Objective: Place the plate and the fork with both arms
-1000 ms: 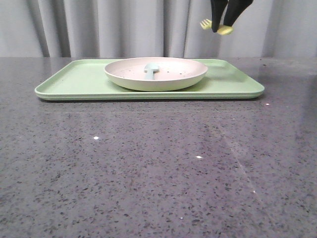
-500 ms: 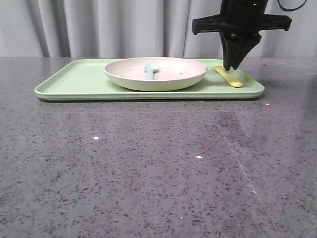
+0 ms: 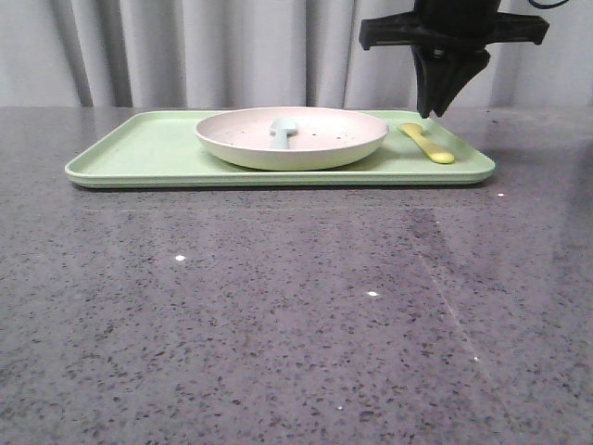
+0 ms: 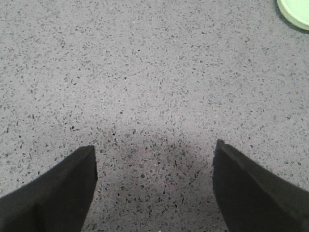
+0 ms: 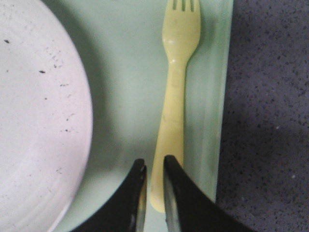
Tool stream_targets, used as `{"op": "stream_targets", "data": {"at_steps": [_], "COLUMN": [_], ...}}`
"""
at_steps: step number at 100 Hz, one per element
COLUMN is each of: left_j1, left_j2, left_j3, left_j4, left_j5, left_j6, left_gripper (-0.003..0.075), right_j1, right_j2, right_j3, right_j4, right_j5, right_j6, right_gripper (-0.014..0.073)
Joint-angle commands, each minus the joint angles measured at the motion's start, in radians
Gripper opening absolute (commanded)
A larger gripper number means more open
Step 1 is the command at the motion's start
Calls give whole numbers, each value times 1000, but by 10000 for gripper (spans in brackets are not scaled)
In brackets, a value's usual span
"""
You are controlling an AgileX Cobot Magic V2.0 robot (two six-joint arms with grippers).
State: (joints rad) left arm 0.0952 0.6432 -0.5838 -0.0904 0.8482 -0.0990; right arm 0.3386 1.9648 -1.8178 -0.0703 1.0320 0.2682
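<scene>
The cream-white plate (image 3: pixel 324 141) with a pinkish speckled inside sits in the middle of the light-green tray (image 3: pixel 139 148). The yellow fork (image 3: pixel 428 145) lies flat on the tray just right of the plate, tines pointing away from me. My right gripper (image 3: pixel 431 111) hangs a little above the fork's handle, jaws only slightly apart, holding nothing. In the right wrist view the fork (image 5: pixel 176 96) lies free between the plate (image 5: pixel 34 121) and the tray's edge, below my right gripper (image 5: pixel 154 162). My left gripper (image 4: pixel 154 154) is wide open and empty over bare table, out of the front view.
A light blue utensil (image 3: pixel 283 130) lies inside the plate. The tray stands at the back of the grey speckled table (image 3: pixel 296 315), before a grey curtain. A corner of the tray (image 4: pixel 294 12) shows in the left wrist view.
My right gripper came down with the fork, set it on the tray beside the plate and let go. It has since risen a little above the fork.
</scene>
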Motion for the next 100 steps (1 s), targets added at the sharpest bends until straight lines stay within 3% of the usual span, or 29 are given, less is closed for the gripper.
{"op": "stream_targets", "data": {"at_steps": [1, 43, 100], "left_j1": [1, 1, 1], "left_j2": [-2, -2, -2], "left_j3": [-26, -26, -26], "left_j4": [-5, -5, -5], "left_j5": [-51, -51, -51], "left_j6": [-2, -2, -2], "left_gripper": [492, 492, 492], "right_j1": [-5, -6, -115], "right_j2": [-88, -250, -691], "right_j3": [-24, 43, 587], "right_j4": [-23, -160, -156], "right_j5": [-42, 0, -162], "right_j6": [-13, -31, -31], "right_gripper": [112, 112, 111]}}
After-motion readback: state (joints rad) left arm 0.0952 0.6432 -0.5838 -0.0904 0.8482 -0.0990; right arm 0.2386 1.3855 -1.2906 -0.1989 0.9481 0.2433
